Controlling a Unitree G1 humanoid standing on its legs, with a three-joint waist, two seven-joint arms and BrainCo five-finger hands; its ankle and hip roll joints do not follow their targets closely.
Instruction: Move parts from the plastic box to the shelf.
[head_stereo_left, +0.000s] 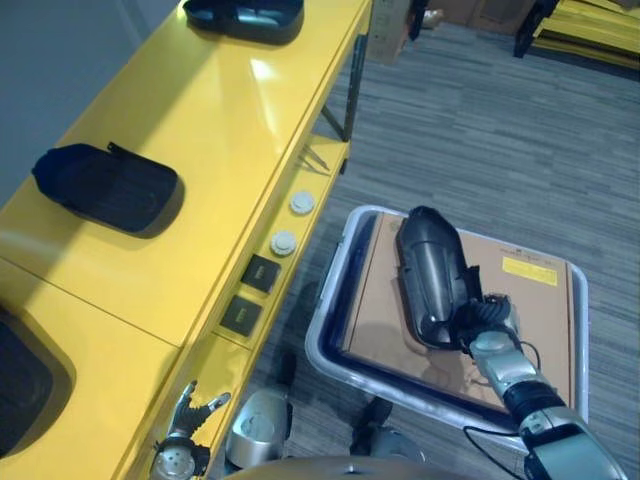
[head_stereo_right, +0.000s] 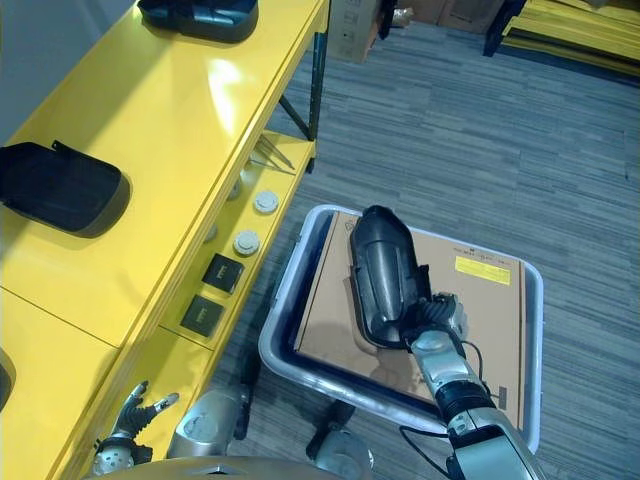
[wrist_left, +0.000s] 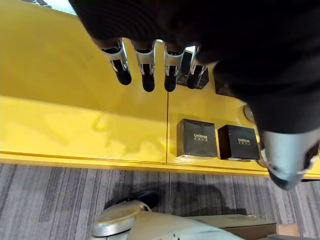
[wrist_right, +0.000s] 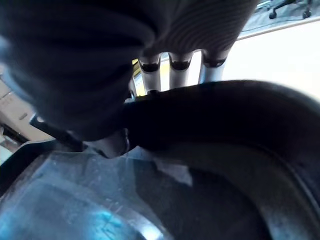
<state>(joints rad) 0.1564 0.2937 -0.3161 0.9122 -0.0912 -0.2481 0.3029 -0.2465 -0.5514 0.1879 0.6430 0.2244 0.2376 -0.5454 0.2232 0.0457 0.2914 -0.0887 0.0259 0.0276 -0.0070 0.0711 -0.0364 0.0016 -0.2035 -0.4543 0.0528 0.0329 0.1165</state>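
Note:
A long black moulded part (head_stereo_left: 430, 270) lies on brown cardboard inside the grey-rimmed plastic box (head_stereo_left: 330, 300) on the floor. My right hand (head_stereo_left: 492, 335) is at the part's near end. In the right wrist view its fingers (wrist_right: 177, 67) curl over the part's edge (wrist_right: 225, 115), gripping it. The yellow shelf (head_stereo_left: 230, 120) runs along the left and carries black parts (head_stereo_left: 105, 185) (head_stereo_left: 245, 15). My left hand (head_stereo_left: 185, 410) hangs open beside the shelf's near edge, its fingers (wrist_left: 147, 70) straight and holding nothing.
A lower shelf ledge holds four small black boxes (head_stereo_left: 260, 272) (head_stereo_left: 240, 315) and four white round caps (head_stereo_left: 302, 203) (head_stereo_left: 283, 242). Another dark part (head_stereo_left: 20, 385) sits at the shelf's near left. Grey carpet lies around the box.

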